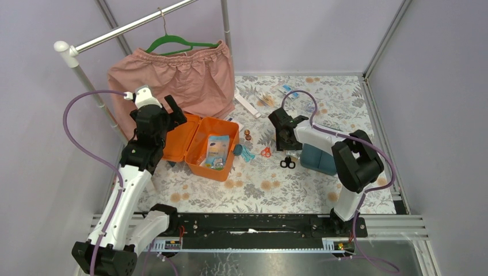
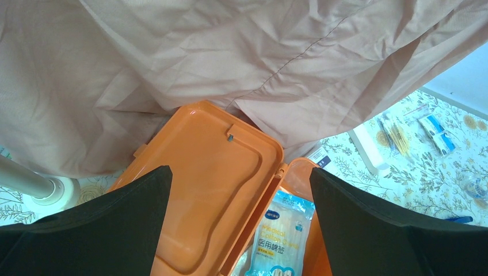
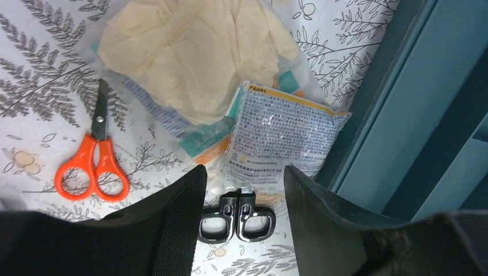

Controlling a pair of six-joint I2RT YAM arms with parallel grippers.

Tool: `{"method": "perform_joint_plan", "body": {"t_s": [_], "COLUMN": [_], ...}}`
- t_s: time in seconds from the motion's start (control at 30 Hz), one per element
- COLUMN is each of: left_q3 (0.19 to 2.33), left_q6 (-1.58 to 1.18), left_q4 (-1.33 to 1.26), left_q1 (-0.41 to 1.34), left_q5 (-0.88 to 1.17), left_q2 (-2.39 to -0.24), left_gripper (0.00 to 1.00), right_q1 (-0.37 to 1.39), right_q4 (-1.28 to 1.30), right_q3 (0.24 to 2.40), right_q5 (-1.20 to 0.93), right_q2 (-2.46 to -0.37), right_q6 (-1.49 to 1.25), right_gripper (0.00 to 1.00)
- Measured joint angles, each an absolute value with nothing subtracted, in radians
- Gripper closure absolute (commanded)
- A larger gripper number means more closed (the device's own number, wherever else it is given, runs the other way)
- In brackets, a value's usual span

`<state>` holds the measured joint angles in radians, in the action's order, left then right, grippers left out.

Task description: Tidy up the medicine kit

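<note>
The medicine kit's orange box (image 1: 221, 164) lies open, its lid (image 1: 181, 137) flat to the left. A cotton swab pack (image 1: 217, 146) lies inside it. The teal insert tray (image 1: 318, 159) sits on the table to the right. My left gripper (image 1: 175, 112) hangs open above the lid (image 2: 213, 172) and the swab pack (image 2: 285, 230), holding nothing. My right gripper (image 3: 243, 172) is open and low over the black scissors (image 3: 237, 221) and a printed packet (image 3: 279, 135), with the tray wall (image 3: 403, 115) close on its right.
Orange scissors (image 3: 92, 167) and a bag of gloves (image 3: 195, 52) lie left of my right gripper. A pink garment (image 1: 178, 77) hangs from the rack over the lid. A white box (image 1: 247, 104) and small packets (image 1: 288, 92) lie at the back.
</note>
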<state>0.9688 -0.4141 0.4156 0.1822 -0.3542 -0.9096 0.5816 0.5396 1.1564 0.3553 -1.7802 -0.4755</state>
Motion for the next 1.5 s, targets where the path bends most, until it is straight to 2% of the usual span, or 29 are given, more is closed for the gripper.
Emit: {"method": "perform_joint_plan", "body": {"t_s": [0.1,0.37,0.5,0.57,0.77,0.93,1.03,1.23,1.5], "left_q3": [0.969,0.969,0.969,0.969,0.969,0.969,0.969,0.969,0.969], "left_q6": [-0.414,-0.414,-0.414,-0.414,-0.414,-0.414,-0.414,-0.414,-0.414], "left_q4": [0.416,0.416,0.416,0.416,0.416,0.416,0.415,0.415,0.413], "left_q1": [0.182,0.182,0.182,0.182,0.182,0.182,0.179,0.174,0.173], "left_q5": [-0.354,-0.354,-0.354,-0.354,-0.347,-0.347,-0.343,-0.339,-0.336], "left_q2": [-0.910,-0.910,-0.911,-0.912,-0.912,-0.912,-0.912,-0.912,-0.912], "left_gripper": [0.01,0.01,0.01,0.01,0.01,0.01,0.01,0.01,0.01], "right_q1": [0.573,0.560,0.559,0.559,0.559,0.559,0.559,0.585,0.728], "right_q4": [0.537,0.532,0.528,0.529,0.540,0.554,0.527,0.313,0.117], "right_q3": [1.156,1.160,1.161,1.161,1.161,1.180,1.208,1.235,1.316], "right_q5": [0.355,0.357,0.358,0.359,0.359,0.318,0.210,-0.168,-0.397], "right_q2": [-1.798,-1.814,-1.813,-1.813,-1.789,-1.692,-1.616,-1.500,-1.557], "right_q6": [-0.469,-0.456,-0.453,-0.449,-0.450,-0.440,-0.429,-0.489,-0.575], "right_gripper": [0.48,0.76,0.95,1.00,1.00,1.00,1.00,1.00,0.98]}}
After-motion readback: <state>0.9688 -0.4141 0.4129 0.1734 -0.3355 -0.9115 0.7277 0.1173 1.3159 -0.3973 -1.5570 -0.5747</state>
